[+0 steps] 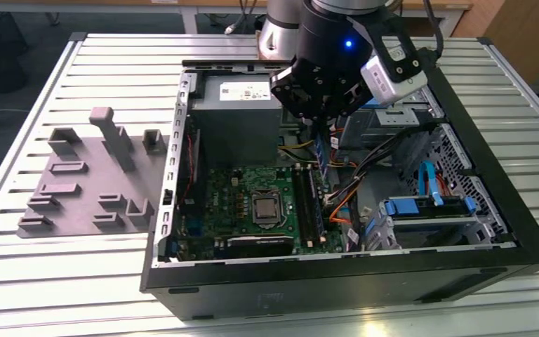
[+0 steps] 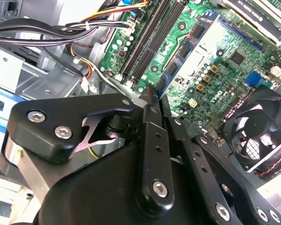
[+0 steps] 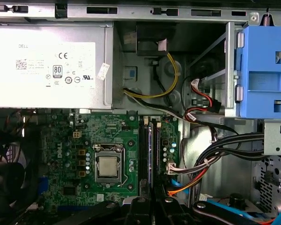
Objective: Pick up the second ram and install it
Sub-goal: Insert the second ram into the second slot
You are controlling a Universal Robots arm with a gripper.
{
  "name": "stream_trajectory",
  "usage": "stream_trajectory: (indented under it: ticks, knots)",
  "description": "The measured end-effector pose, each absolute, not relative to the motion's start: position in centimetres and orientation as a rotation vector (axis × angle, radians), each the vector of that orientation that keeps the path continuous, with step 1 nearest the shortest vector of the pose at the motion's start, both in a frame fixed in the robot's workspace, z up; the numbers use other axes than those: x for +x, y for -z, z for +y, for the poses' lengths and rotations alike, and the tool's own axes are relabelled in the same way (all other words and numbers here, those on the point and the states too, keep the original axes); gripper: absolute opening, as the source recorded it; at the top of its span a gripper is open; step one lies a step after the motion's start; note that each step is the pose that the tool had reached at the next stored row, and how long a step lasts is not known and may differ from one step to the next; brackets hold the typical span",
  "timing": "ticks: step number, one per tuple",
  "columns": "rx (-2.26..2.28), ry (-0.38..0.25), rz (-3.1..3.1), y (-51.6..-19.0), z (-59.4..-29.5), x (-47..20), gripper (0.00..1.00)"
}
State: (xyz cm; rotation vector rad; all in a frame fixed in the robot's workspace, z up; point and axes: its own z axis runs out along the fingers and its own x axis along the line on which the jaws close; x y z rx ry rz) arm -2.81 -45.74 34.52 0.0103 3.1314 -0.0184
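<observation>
Currently: a robot arm hangs over an open computer case (image 1: 344, 284) lying on a slatted metal table (image 1: 64, 295)
Landmark: the green main board (image 1: 241, 189) on the floor of the case; every place below is given from it
Gripper: the gripper (image 1: 318, 125) is above the far end of the board, over its long black memory slots (image 1: 305, 200); its fingers look pressed together on a thin board
Task's thing: the second memory stick (image 1: 321, 147), a slim blue-green strip, hangs on edge from the fingers, above the slots and not yet seated, as far as I can judge
Slots: in the first wrist view the two slots (image 3: 143, 154) run side by side just beside the square silver processor
Doing it well: likely keep the stick upright and in line with the free slot, match its notch, and press straight down evenly so both ends seat together
Risk: bundled cables lie close beside the slots and could snag
Writing: the grey power supply (image 3: 47, 65) beyond the board carries a white label of small print and safety marks
Also: an empty-looking grey tray (image 1: 73, 189) sits outside the case, well away from the board
</observation>
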Motion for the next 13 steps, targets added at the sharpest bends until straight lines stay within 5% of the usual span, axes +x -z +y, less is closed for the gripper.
stream_trajectory:
  ticks: [13]
  knots:
    - [0.01,0.018,3.132,-34.17,-45.75,-2.82,0.14]
